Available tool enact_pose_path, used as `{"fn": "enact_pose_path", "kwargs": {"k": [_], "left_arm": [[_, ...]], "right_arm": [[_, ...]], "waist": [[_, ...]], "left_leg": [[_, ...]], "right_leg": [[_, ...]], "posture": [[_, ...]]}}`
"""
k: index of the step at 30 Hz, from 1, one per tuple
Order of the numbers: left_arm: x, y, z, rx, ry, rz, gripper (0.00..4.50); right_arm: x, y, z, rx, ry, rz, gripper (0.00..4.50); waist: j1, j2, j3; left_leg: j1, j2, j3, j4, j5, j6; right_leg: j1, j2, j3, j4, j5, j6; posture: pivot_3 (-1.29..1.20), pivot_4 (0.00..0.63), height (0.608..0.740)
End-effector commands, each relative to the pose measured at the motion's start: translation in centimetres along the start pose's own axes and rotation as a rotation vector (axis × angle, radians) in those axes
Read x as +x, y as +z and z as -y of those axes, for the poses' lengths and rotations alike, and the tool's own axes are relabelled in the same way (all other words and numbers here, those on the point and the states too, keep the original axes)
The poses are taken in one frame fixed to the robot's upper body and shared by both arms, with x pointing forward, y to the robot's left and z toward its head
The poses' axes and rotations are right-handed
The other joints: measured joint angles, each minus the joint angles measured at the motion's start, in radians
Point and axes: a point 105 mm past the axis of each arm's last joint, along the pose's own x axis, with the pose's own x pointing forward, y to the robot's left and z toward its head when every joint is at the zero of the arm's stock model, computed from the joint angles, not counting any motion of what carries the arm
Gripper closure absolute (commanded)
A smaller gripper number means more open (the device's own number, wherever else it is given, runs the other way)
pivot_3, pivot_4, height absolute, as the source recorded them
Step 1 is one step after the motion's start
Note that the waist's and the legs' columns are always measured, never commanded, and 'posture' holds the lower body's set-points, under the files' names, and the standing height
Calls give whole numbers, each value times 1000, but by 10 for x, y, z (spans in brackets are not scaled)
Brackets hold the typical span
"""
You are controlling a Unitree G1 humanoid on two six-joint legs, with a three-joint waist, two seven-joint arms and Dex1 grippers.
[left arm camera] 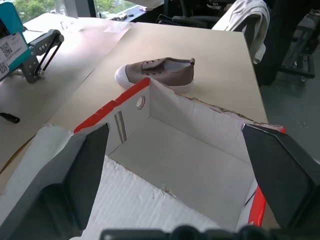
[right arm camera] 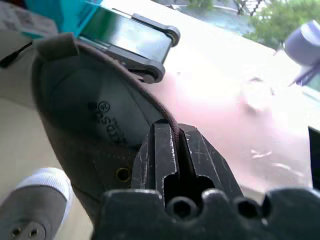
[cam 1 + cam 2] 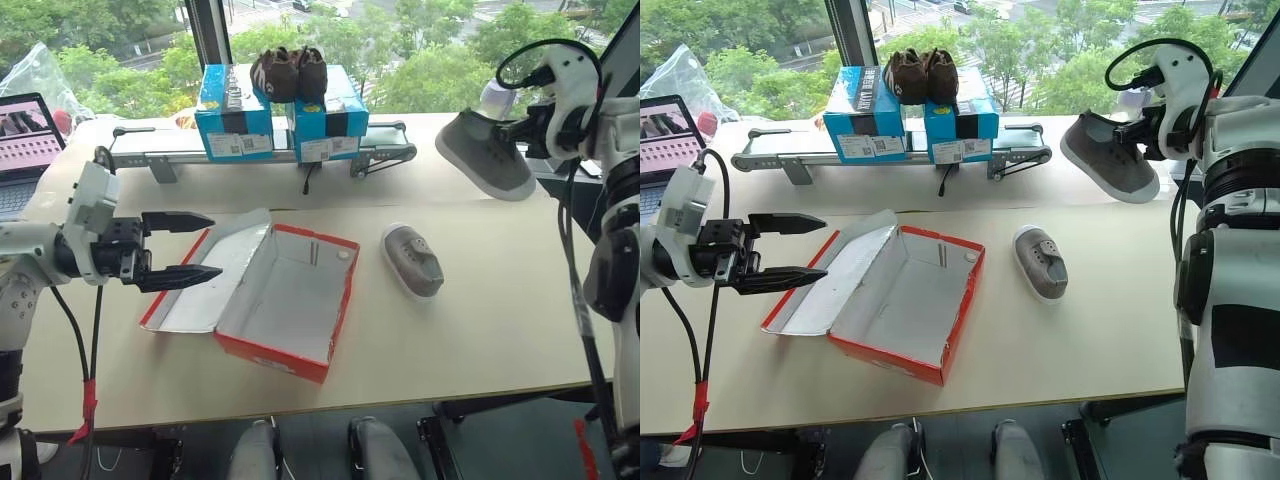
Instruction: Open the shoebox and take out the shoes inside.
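Observation:
The red shoebox (image 3: 290, 300) lies open and empty on the table, its pale lid (image 3: 215, 275) folded flat toward my left. My left gripper (image 3: 195, 248) hovers open just left of the lid, fingers pointing across the box. One grey shoe (image 3: 413, 259) rests on the table to the right of the box. My right gripper (image 2: 170, 134) is shut on the rim of the other grey shoe (image 3: 485, 152), holding it in the air at the far right, above the table, sole facing out.
Two blue boxes (image 3: 280, 115) with a dark brown pair of shoes (image 3: 288, 72) on top stand on a small conveyor (image 3: 260, 150) at the back. A laptop (image 3: 28, 150) sits at the far left. The table's front edge runs just below the shoebox.

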Motion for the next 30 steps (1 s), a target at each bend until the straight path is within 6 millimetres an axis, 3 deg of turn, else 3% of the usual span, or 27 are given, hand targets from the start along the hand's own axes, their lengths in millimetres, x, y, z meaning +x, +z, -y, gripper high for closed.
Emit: {"fn": "enact_pose_path", "kwargs": {"k": [1,9,16,21,25,30], "left_arm": [[-3,9,2,41,8,11,0],[-3,9,2,38,5,11,0],[1,10,2,39,-8,16,0],[0,11,4,41,-6,15,0],[-2,11,5,39,-1,11,0],[-4,10,6,33,5,9,0]], "right_arm": [[-8,2,5,172,-41,-22,4417],[1,-54,-13,467,22,-220,4417],[16,-89,-26,497,1,-298,4417],[21,-99,-21,464,-56,-291,4417],[23,-98,-27,487,-32,-282,3292],[16,-67,-19,463,-46,-183,1637]], "waist": [[-1,0,0],[-5,0,0],[-4,0,0],[-3,0,0],[-3,0,0],[-6,0,0]], "left_leg": [[0,0,0,0,3,4],[0,0,-1,1,3,5],[0,0,-1,1,3,6],[0,-1,-1,1,4,6],[0,-1,-2,1,4,6],[0,-1,-2,1,4,6]], "right_leg": [[0,0,0,0,0,1],[1,1,1,0,-1,4],[1,1,1,1,1,8],[1,1,1,0,1,9],[1,1,1,0,1,9],[2,1,1,0,1,9]], "posture": [[0,150,740],[0,150,740],[0,150,740],[0,150,740],[0,150,740],[0,150,740]]}}
